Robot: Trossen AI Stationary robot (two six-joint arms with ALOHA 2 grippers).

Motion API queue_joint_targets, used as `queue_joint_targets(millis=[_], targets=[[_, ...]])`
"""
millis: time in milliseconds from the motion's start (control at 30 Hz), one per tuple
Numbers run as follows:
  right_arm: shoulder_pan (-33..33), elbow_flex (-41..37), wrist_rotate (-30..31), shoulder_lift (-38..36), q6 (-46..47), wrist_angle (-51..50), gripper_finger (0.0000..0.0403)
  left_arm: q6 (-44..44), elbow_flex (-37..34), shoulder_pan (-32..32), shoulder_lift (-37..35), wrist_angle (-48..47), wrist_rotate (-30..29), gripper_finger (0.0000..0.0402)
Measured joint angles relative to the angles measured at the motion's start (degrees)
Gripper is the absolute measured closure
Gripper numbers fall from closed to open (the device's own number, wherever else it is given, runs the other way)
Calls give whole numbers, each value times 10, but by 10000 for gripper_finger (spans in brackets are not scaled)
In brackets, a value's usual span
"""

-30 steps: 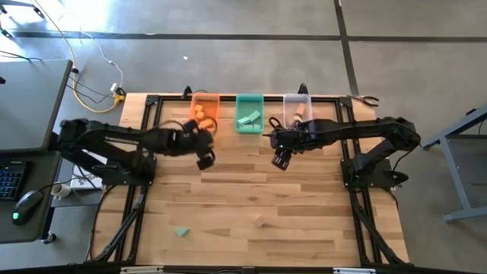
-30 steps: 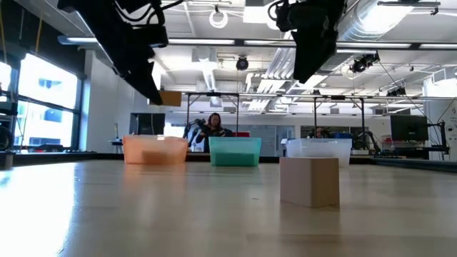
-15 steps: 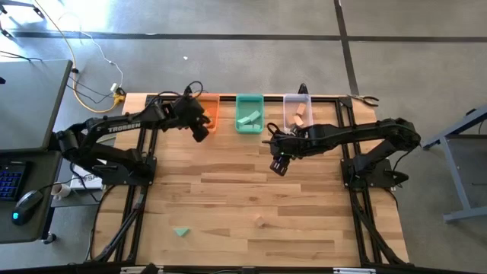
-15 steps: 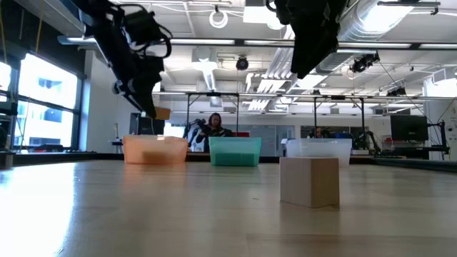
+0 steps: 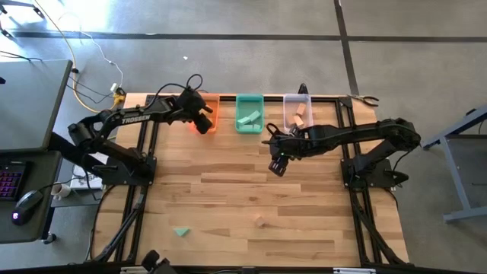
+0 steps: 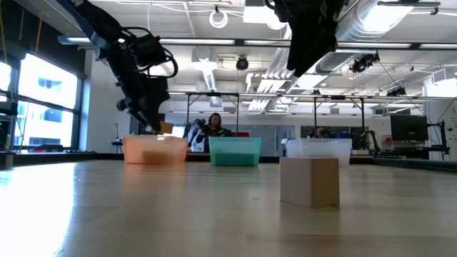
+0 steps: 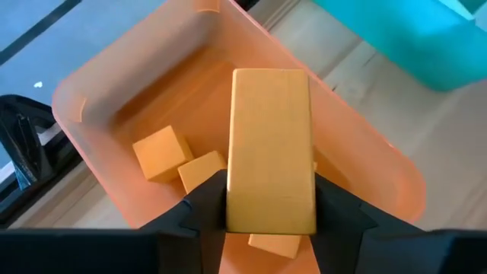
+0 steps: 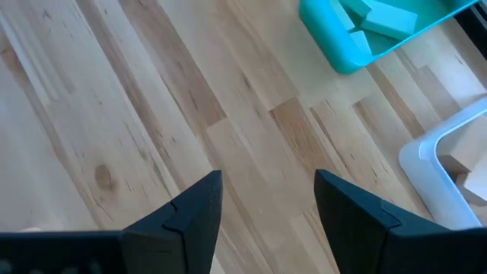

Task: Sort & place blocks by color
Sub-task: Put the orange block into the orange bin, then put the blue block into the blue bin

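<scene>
My left gripper (image 7: 270, 221) hangs over the orange bin (image 5: 205, 112), shut on a long orange block (image 7: 272, 144). Several orange blocks (image 7: 161, 152) lie inside that bin. My right gripper (image 5: 277, 165) is open and empty, above the table in front of the green bin (image 5: 249, 114). Teal blocks (image 8: 380, 17) lie in the green bin, pale wood blocks (image 5: 300, 114) in the clear bin (image 5: 297, 110). A pale wood cube (image 5: 260, 221) rests on the table near its front; it also shows close up in the low view (image 6: 309, 180). A teal block (image 5: 181, 231) lies near the front left. My left gripper pinches the long orange block at its near end (image 7: 270, 217) between its two fingers, one on each long side. The fingers come slanting down from above, and the block sticks out forward along them. It is lifted clear, above the orange bin's inside.
Three bins stand in a row at the table's far edge: orange, green, clear. The wide wooden tabletop (image 5: 251, 190) lies between them and the two loose blocks near the front. People sit in the room beyond the table (image 6: 213, 128).
My left gripper has carried the orange block toward the far edge and now hangs over the orange bin, lower than before. My right gripper has shifted slightly toward the near edge.
</scene>
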Motion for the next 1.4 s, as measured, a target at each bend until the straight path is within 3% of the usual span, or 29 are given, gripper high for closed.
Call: queue_joint_targets(millis=[333,500,700,1033,1400], targets=[[0,0,0,0,0,0,208,-13,43,4,-1,-66,18,192],[0,0,0,0,0,0,208,-13,90,3,-3,-190,39,169],[0,0,0,0,0,0,208,-17,94,-32,-43,-301,69,170],[0,0,2,0,0,0,208,-153,43,-188,-186,-354,73,171],[0,0,4,1,0,3,208,-442,-43,-416,-318,-360,62,172]])
